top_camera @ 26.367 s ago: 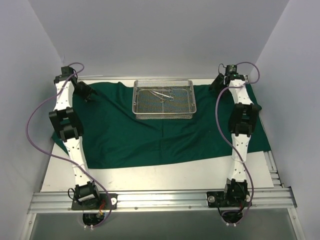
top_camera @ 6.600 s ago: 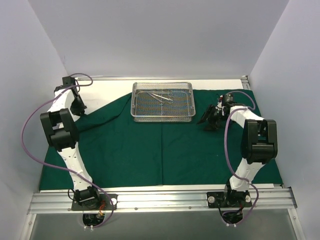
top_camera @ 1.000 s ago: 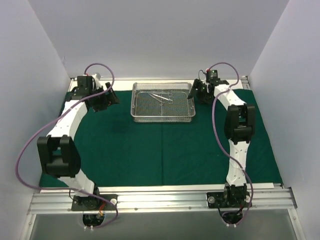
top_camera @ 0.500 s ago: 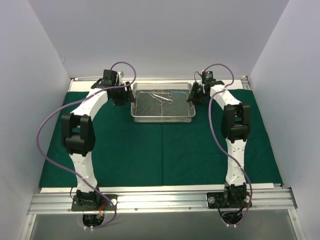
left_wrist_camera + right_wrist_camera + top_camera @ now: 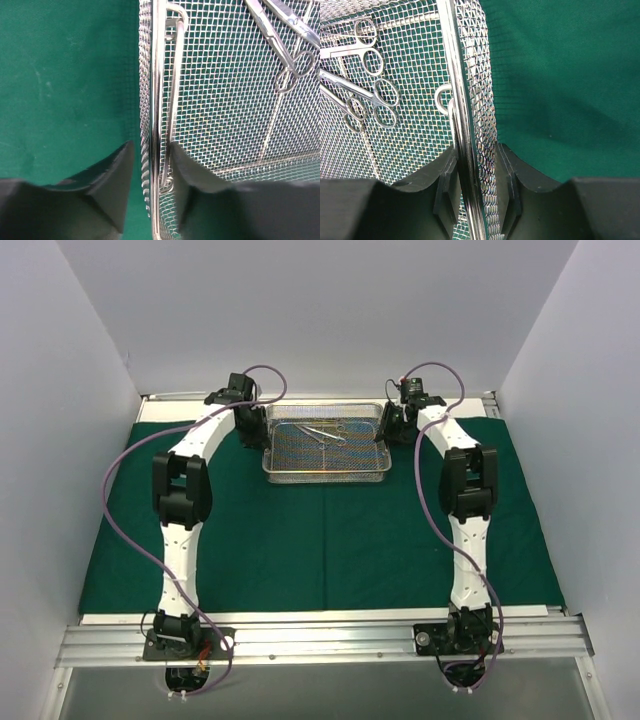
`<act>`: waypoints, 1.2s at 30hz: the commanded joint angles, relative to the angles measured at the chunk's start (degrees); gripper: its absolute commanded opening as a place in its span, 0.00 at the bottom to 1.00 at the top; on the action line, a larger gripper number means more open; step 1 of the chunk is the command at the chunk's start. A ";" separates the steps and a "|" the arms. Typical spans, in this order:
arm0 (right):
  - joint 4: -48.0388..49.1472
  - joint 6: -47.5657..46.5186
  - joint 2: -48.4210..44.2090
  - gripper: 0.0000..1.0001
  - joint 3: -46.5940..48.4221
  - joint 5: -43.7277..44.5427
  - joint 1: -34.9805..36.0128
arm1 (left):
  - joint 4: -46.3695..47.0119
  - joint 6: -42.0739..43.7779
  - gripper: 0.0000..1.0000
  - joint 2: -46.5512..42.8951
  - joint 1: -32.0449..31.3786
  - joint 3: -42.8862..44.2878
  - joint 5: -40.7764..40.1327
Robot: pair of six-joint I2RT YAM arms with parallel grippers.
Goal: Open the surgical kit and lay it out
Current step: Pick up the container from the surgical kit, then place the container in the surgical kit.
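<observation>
One dark green cloth (image 5: 300,540), folks. One wire-mesh tray (image 5: 325,473). Scissor-like instruments (image 5: 367,90) inside: I make it three, though they overlap. And two claws: left claw (image 5: 150,147), right claw (image 5: 476,150).

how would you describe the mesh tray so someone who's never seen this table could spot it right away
Start from the dark green cloth spread over the table. At its far edge, about midway across, sits the wire-mesh tray. It is the only silver, rectangular, see-through thing on the cloth, and slim scissor-like instruments lie inside it.
</observation>
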 commanded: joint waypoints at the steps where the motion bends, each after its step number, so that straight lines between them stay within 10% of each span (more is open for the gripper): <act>1: -0.43 1.82 0.92 0.14 2.87 0.18 0.01 | -2.67 1.83 0.37 0.94 -0.21 4.38 0.73; 7: -1.14 2.52 0.31 0.00 5.41 0.36 0.01 | -4.69 5.25 0.02 1.38 -0.21 8.68 4.24; 18: -0.69 1.55 -4.53 0.00 10.95 4.84 2.56 | -3.38 3.85 0.02 -9.51 -0.04 8.26 1.97; 36: -1.93 0.32 -11.13 0.00 6.91 3.70 18.02 | -3.54 3.94 0.02 -49.15 1.28 -38.92 -4.10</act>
